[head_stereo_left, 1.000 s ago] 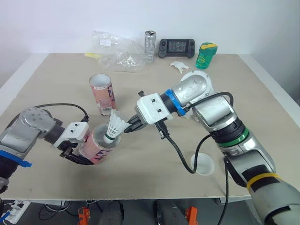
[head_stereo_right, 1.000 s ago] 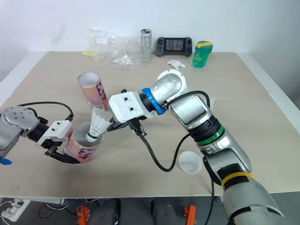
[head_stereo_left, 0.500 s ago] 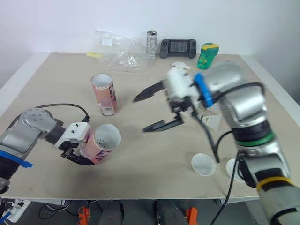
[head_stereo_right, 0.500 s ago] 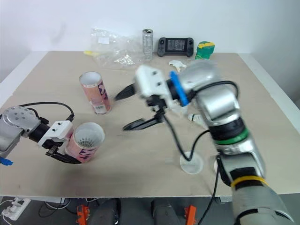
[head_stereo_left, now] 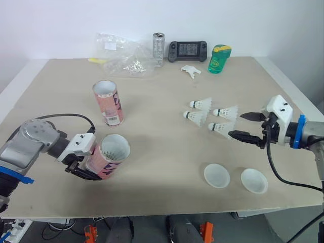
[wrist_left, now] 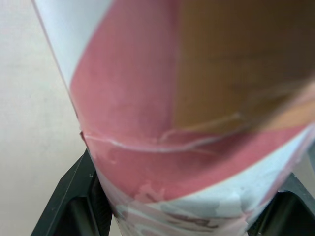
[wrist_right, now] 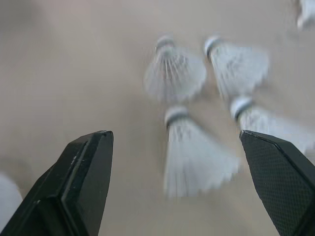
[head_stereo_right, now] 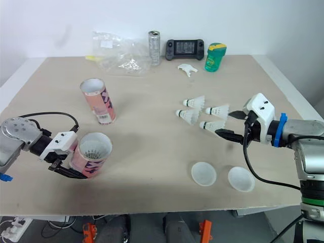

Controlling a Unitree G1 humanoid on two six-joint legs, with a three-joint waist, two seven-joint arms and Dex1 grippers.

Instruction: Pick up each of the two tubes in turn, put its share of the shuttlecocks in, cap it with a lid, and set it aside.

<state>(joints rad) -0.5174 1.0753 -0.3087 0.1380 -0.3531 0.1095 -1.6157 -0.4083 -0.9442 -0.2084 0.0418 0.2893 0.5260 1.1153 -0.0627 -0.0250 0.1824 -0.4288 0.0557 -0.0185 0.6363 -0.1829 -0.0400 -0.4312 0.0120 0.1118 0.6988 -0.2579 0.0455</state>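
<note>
Nearest, two lids (head_stereo_left: pixel 216 175) lay uncovered on the worktop (head_stereo_left: pixel 162 152); the left jaws were clenched on the tilted tube (head_stereo_left: pixel 109 159), which could slip or spill its contents if the tilt grew; further off, the right jaws hung released beside four shuttlecocks (head_stereo_left: pixel 220 127) lying close together, so a careless close might crush feathers or scatter neighbours; the second tube (head_stereo_left: pixel 108 102) stood upright beyond.

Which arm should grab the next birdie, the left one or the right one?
The right one. The right fingers are open, empty and pointing at the nearest shuttlecock, close by. The left fingers are shut on the pink tube, far across the table from it.
</note>
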